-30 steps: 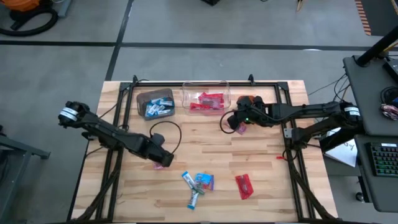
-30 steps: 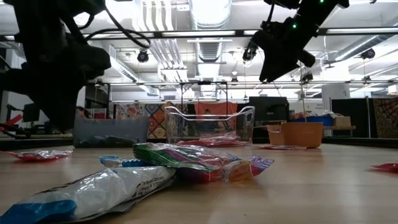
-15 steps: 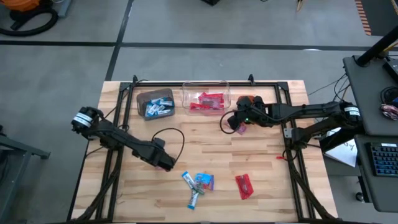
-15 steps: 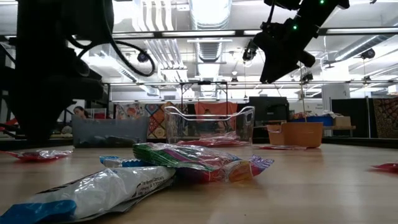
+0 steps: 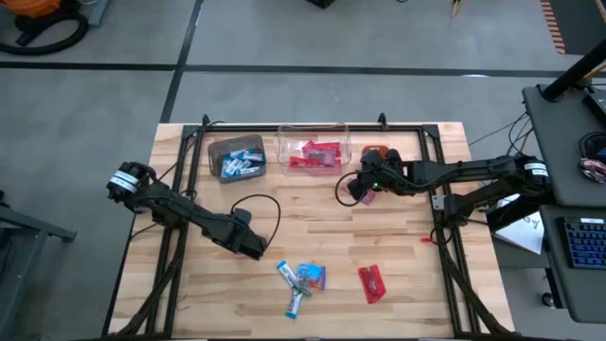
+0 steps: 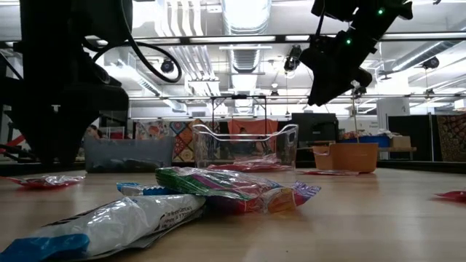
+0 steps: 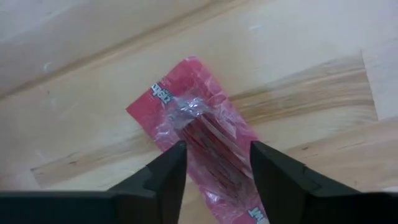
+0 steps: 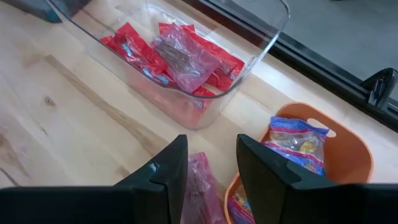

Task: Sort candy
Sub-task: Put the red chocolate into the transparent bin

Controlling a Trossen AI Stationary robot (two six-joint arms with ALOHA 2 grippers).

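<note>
Robotics lab or workshop, open-plan. Exposed ducts [image 6: 244, 18] and strip lights overhead. Grey concrete floor [image 5: 284, 38]. Wooden tabletop [image 5: 398, 246] in a black metal frame [image 5: 180, 180]. Side desk with keyboard [image 5: 582, 242]; far benches, apparently cluttered, hard to make out.

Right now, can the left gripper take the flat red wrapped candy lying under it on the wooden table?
Probably yes. The left gripper has its fingers open on either side of the flat red wrapped candy, which lies alone on the wooden table, nothing blocking it.

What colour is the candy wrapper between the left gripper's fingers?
Red, with white lettering; the candy wrapper lies on the wooden table, seen best in the left wrist view.
</note>
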